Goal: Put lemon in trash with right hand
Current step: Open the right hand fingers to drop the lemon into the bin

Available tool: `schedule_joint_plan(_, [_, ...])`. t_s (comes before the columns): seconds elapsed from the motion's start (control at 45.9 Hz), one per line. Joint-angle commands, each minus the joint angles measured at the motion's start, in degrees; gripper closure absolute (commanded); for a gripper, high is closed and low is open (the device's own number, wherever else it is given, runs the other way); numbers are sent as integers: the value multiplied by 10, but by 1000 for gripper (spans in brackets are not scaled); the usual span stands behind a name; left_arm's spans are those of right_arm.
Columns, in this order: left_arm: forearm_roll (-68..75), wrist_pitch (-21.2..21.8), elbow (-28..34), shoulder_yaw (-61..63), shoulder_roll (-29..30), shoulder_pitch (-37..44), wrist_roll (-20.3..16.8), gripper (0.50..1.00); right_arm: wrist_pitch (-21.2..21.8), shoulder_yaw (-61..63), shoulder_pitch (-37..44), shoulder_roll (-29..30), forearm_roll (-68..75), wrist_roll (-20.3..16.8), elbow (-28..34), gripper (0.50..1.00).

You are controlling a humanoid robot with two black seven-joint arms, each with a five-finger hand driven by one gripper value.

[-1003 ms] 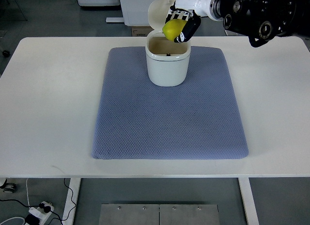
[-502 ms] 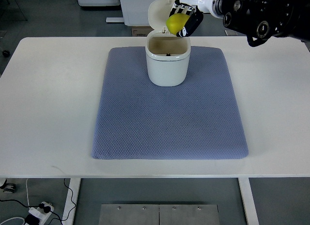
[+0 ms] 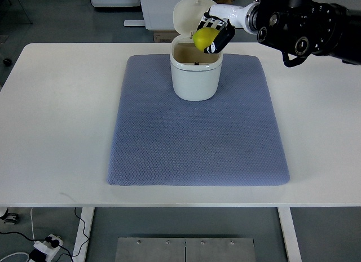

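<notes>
A yellow lemon (image 3: 204, 38) is held in my right hand (image 3: 212, 34), whose black and white fingers are curled around it. The hand hangs just above the open mouth of the white trash bin (image 3: 196, 76), at its back right rim. The bin's lid (image 3: 189, 13) stands tipped up behind the opening. The bin sits at the far middle of a blue-grey mat (image 3: 197, 122). My right arm (image 3: 299, 25) reaches in from the upper right. The left arm does not show.
The mat lies on a white table (image 3: 56, 121). Behind the table stand white cabinets (image 3: 158, 5) and a cardboard box on the floor. A power strip with cables lies on the floor at the lower left.
The right hand with the lemon rose slightly above the bin, then came back down a little toward the opening. The arm has shifted a bit to the left.
</notes>
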Motion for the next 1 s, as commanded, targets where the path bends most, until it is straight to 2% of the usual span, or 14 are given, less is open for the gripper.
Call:
schedule_joint_plan(0.0, [0,0,0,0,0,0,0,500,0,4,-1,0,0,0,-3,1000])
schedule_joint_plan(0.807, [-1,0,0,0,0,0,0,500,0,29,-5,0,-2,-14,-7,1000])
schedule_joint_plan(0.851, [0,0,0,0,0,0,0,500,1,29,-5,0,-2,-14,-7,980])
schedule_joint_plan(0.916, [0,0,0,0,0,0,0,500,0,29,-5,0,-3,-13,-7,915])
schedule_joint_plan(0.981, [0,0,0,0,0,0,0,500,0,29,-6,0,-3,-13,-7,890])
